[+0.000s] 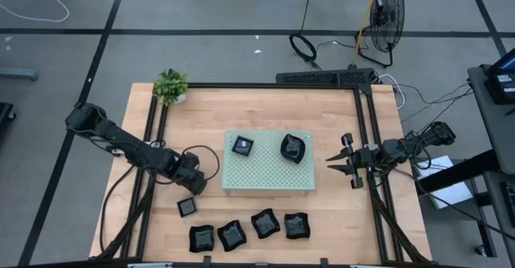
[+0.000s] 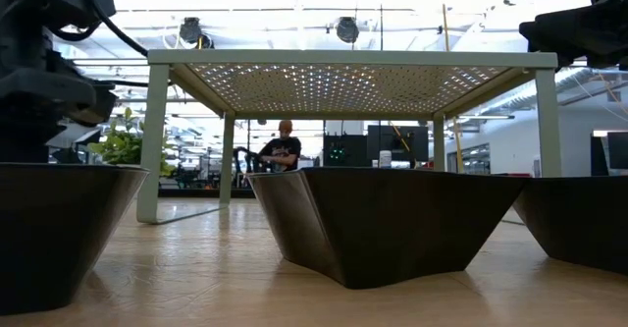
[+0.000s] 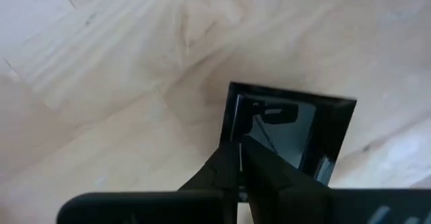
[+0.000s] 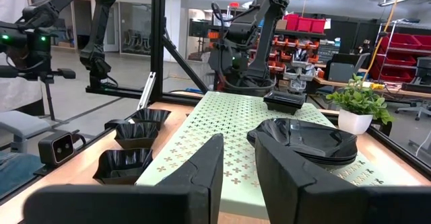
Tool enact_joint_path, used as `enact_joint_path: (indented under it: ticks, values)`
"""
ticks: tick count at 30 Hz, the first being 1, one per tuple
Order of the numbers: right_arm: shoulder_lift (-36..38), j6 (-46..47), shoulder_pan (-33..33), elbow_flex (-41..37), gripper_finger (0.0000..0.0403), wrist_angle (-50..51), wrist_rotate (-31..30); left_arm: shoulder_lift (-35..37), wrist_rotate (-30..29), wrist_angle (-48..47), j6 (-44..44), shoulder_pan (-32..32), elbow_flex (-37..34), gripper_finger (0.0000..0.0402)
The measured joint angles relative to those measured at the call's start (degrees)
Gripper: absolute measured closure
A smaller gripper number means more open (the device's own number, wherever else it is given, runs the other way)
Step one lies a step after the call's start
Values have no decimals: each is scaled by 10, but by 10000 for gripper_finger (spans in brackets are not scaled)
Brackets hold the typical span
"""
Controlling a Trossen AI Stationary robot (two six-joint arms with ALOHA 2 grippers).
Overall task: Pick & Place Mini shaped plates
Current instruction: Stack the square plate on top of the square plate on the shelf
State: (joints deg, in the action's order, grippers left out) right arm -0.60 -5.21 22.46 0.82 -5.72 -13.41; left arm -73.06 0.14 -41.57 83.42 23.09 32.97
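The mini shaped plates are glossy black. A small square one (image 1: 243, 146) and a rounded stack (image 1: 293, 148) sit on the pale green perforated board (image 1: 269, 175), which stands on legs (image 2: 152, 150). Several wavy plates (image 1: 232, 235) lie in a row on the wood near the table's near edge. Another small square plate (image 1: 187, 207) lies left of the board. My left gripper (image 1: 193, 184) is over its far edge, shut. My right gripper (image 1: 342, 162) hovers open to the right of the board, pointing at it. My left gripper (image 3: 239, 150) is shut, coming from above, and its tips meet over the side rim (image 3: 226, 133) of the small square plate (image 3: 289, 126). The rim runs beneath the two fingers. In the high view the plate looks flat on the wood; whether it is lifted I cannot tell.
A small potted plant (image 1: 170, 85) stands at the table's far left corner. A black frame (image 1: 366, 139) runs along the table's sides. There is bare wood (image 1: 338, 212) right of the plate row and on the far side of the board. A person (image 2: 285, 145) sits in the room behind.
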Motion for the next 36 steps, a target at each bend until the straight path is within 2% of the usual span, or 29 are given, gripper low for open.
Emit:
enact_joint_path:
  ticks: [4, 10, 14, 20, 23, 36]
  values:
    - [0, 0, 0, 0, 328, 0, 0, 0, 0, 1, -3, -14, 1, 380]
    - [0, 0, 0, 0, 328, 0, 0, 0, -7, -12, -74, -21, 31, 376]
    - [0, 0, 0, 0, 328, 0, 0, 0, -16, -48, -100, -21, 53, 349]
    - [0, 0, 0, 0, 328, 0, 0, 0, 8, -64, -110, -18, 42, 294]
    - [0, 0, 0, 0, 328, 0, 0, 0, -4, -66, -112, -15, 39, 280]
    - [0, 0, 0, 0, 328, 0, 0, 0, -22, -71, -113, -15, 27, 288]
